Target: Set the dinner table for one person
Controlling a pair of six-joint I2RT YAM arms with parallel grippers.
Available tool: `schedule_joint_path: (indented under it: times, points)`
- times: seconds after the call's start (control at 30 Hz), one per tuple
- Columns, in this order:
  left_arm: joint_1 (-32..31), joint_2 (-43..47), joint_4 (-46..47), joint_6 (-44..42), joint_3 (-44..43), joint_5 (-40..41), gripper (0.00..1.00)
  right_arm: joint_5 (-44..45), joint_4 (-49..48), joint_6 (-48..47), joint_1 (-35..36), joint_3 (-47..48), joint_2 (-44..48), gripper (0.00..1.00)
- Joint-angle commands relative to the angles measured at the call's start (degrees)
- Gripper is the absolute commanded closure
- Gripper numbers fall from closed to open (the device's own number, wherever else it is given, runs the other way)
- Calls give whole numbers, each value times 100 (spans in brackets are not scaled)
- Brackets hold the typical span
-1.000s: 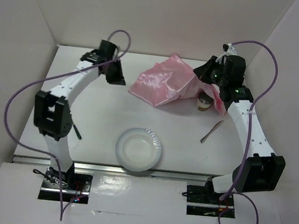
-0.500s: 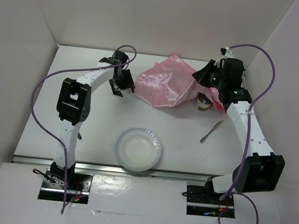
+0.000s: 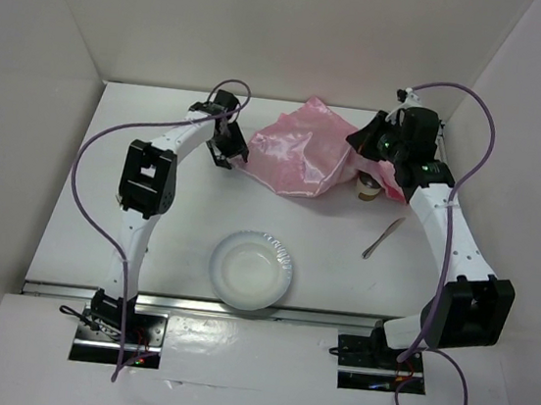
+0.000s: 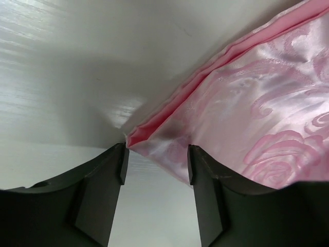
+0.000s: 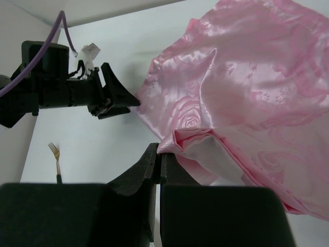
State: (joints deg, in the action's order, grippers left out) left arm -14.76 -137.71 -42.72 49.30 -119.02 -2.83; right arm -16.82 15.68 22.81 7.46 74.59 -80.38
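A shiny pink cloth mat lies crumpled at the back of the white dinner table. My left gripper is at the mat's left corner. In the left wrist view its jaws stand open, with that corner of the mat between the fingers. My right gripper is shut on a folded edge at the mat's right side and holds it above the table. The right wrist view shows the fold of the mat pinched in the shut right gripper, with the left gripper across from it.
A clear plate sits near the front middle. A spoon lies to the right of it. A small cup stands under the mat's right edge. A fork lies at the left. White walls enclose the table.
My left arm has come down to the mat's left corner, and its jaws have opened around it. The right gripper has stayed shut on the fold.
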Motion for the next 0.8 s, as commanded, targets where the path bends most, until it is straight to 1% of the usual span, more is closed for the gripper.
schedule_joint_path:
  times: [0.0, 0.07, 0.1, 0.13, 0.23, 0.27, 0.3, 0.4, 0.47, 0.5, 0.57, 0.6, 0.67, 0.7, 0.73, 0.77]
  points:
    - [-18, -344, -123, 98, -104, -94, 35, -58, -118, -48, -35, -93, 180, 100]
    - [-18, -344, 79, 98, -25, -209, 37, -58, -118, -48, -35, -93, 180, 100]
    - [-18, -344, 158, 98, 36, -270, 41, -58, -118, -48, -35, -93, 180, 100]
    - [-18, -344, 211, 98, 37, -340, 53, -111, -66, -48, -35, -93, 180, 100]
    - [-18, -344, 211, 98, -112, -341, 81, -111, -65, -48, -35, -93, 180, 100]
    - [-18, -344, 211, 98, -112, -445, 97, -111, -65, -48, -35, -93, 180, 100]
    - [-18, -283, 481, 98, -17, -734, 100, -111, -65, -48, -35, -93, 180, 100]
    - [-18, -2, 660, 98, -33, -903, 100, -50, -65, -101, -87, -93, 119, 100]
    - [-18, 191, 502, 27, -164, -641, 100, -50, 4, -101, -140, 81, 58, 100]
    - [61, 427, 397, -42, -304, -527, 100, -50, 5, -162, -192, 82, 57, 100]
    - [157, 761, 334, -122, -306, -359, 100, -102, 5, -163, -324, 328, -48, 100]
    - [271, 1172, 334, -174, -306, -359, 100, -294, 5, -163, -385, 415, -205, 100]
    - [491, 1605, 483, -175, -306, -297, 100, -418, 118, -163, -500, 854, -434, 100]
    - [570, 1807, 484, -175, -306, -297, 100, -471, 119, -215, -500, 1056, -687, 100]
    - [649, 2174, 571, -175, -306, -462, 100, -471, 180, -215, -500, 1493, -803, 100]
    - [833, 2335, 650, -175, -306, -542, 100, -471, 259, -285, -553, 1741, -995, 100]
